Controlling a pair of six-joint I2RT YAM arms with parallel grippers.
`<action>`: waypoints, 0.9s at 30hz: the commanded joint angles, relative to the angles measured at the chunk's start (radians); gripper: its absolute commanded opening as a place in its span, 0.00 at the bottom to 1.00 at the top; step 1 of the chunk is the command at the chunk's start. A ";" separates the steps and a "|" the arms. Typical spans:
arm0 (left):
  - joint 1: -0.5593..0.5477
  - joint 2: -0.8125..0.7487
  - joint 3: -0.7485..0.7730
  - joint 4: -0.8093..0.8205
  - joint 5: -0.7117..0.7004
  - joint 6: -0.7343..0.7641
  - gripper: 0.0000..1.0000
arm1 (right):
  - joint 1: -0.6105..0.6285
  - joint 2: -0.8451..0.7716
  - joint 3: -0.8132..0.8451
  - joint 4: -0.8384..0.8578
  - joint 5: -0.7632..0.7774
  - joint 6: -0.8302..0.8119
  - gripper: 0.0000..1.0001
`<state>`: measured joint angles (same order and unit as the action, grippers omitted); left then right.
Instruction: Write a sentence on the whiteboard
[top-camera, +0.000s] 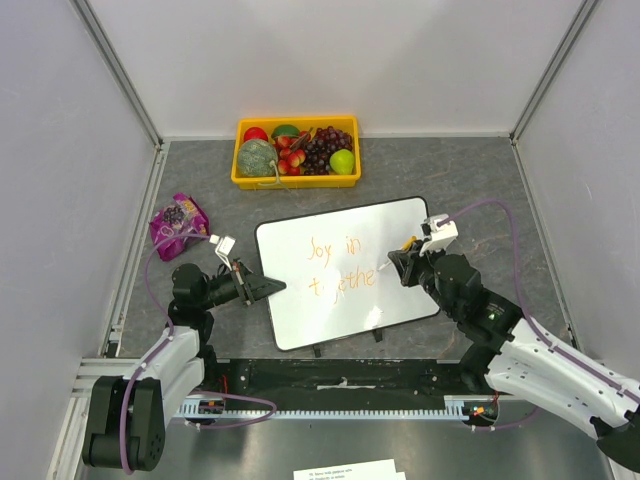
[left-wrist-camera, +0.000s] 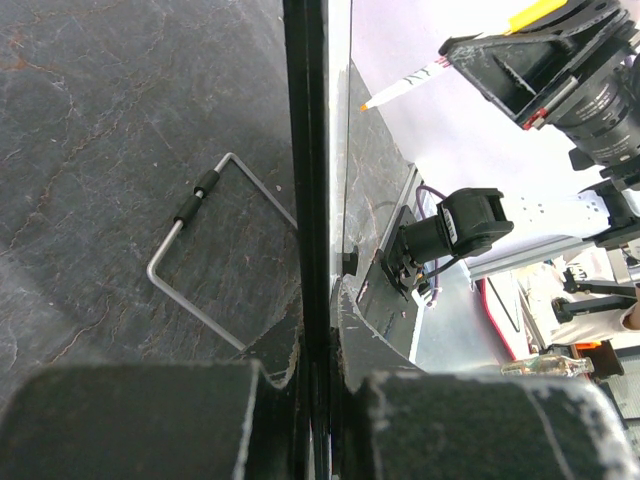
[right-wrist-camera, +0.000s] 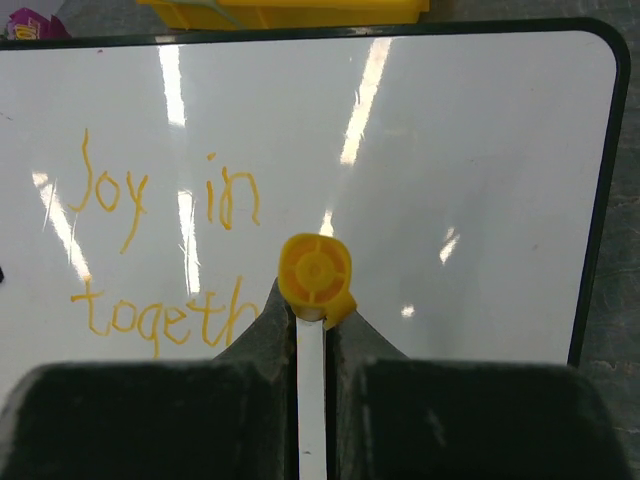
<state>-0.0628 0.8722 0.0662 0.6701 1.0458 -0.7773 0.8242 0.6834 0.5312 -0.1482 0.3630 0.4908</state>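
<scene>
The whiteboard (top-camera: 345, 312) lies in the middle of the grey table. The sentence (top-camera: 335, 262) in orange reads "Joy in" over "togeth" in the right wrist view (right-wrist-camera: 165, 250). My left gripper (top-camera: 268, 287) is shut on the board's left edge, which shows as a black frame (left-wrist-camera: 305, 200) running between the jaws (left-wrist-camera: 320, 350). My right gripper (top-camera: 403, 262) is shut on a white marker with a yellow end (right-wrist-camera: 315, 275). The marker's tip points at the board just right of the last letter. The marker (left-wrist-camera: 405, 85) also shows in the left wrist view.
A yellow tray (top-camera: 295, 181) of fruit stands behind the board. A purple bag (top-camera: 178, 222) lies at the left. A wire stand (left-wrist-camera: 200, 250) lies on the table beside the board's edge. Walls close in the left, right and back.
</scene>
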 joint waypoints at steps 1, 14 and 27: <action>-0.002 0.005 -0.020 0.016 0.000 0.096 0.02 | -0.003 0.001 0.070 0.025 0.034 -0.032 0.00; 0.000 0.005 -0.020 0.016 0.002 0.096 0.02 | -0.003 0.018 0.067 0.044 0.014 -0.031 0.00; -0.002 0.007 -0.020 0.016 0.002 0.096 0.02 | -0.005 0.016 0.061 0.042 -0.007 -0.035 0.00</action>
<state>-0.0628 0.8722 0.0662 0.6701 1.0462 -0.7773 0.8223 0.7071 0.5636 -0.1364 0.3660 0.4702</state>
